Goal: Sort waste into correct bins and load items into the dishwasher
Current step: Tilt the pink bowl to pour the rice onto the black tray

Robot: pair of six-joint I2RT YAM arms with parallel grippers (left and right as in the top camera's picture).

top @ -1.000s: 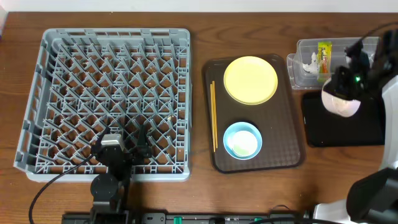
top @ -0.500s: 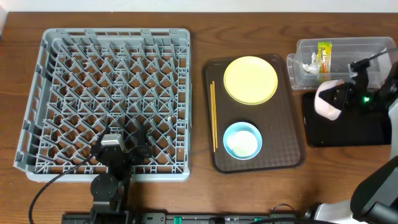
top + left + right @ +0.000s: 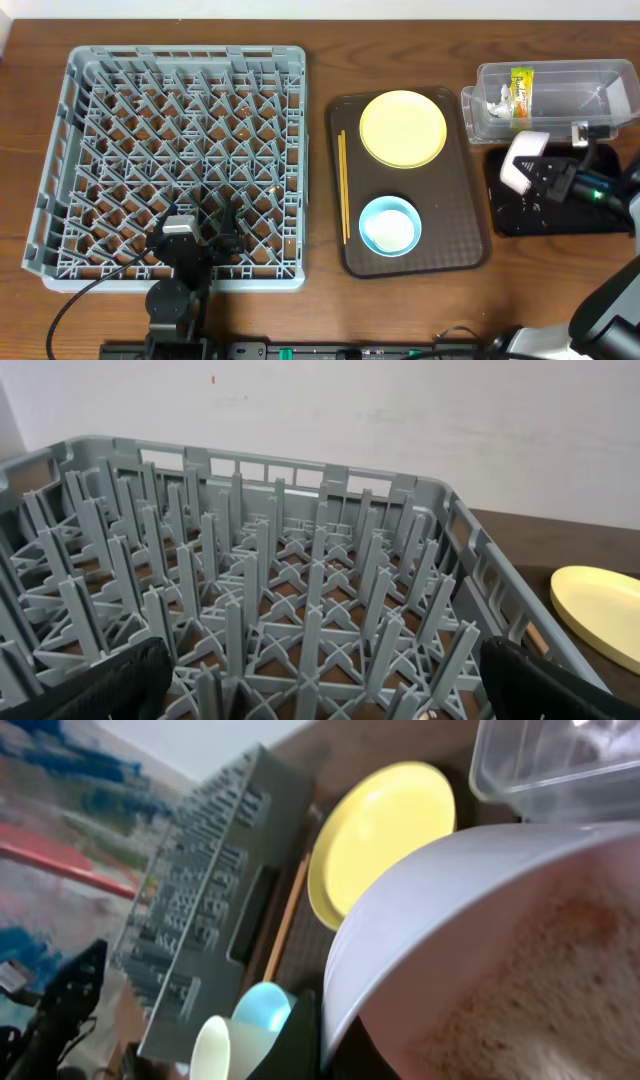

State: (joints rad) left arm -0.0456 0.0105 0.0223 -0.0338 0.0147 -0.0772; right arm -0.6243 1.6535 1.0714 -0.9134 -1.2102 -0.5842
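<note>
My right gripper (image 3: 546, 178) is shut on the rim of the white bowl (image 3: 520, 162) and holds it tipped on its side over the black tray (image 3: 560, 218). In the right wrist view the bowl (image 3: 480, 910) fills the lower right of the frame, with brownish specks inside. The clear tub (image 3: 565, 95) holds the wrapper (image 3: 520, 88) and the tissue (image 3: 497, 99). The yellow plate (image 3: 402, 128), the chopsticks (image 3: 342, 185) and the light blue bowl (image 3: 389, 226) lie on the brown serving tray. My left gripper (image 3: 203, 222) is open over the front of the grey rack (image 3: 180, 120).
The brown serving tray (image 3: 470, 245) lies between the rack and the bins. In the right wrist view a pale cup (image 3: 215, 1050) shows beside the blue bowl (image 3: 265, 1008). The left wrist view shows the rack's pegs (image 3: 300, 590) and the plate's edge (image 3: 600, 610).
My right gripper has turned the white bowl over the black tray, tipping it onto its side. The left arm has not moved.
</note>
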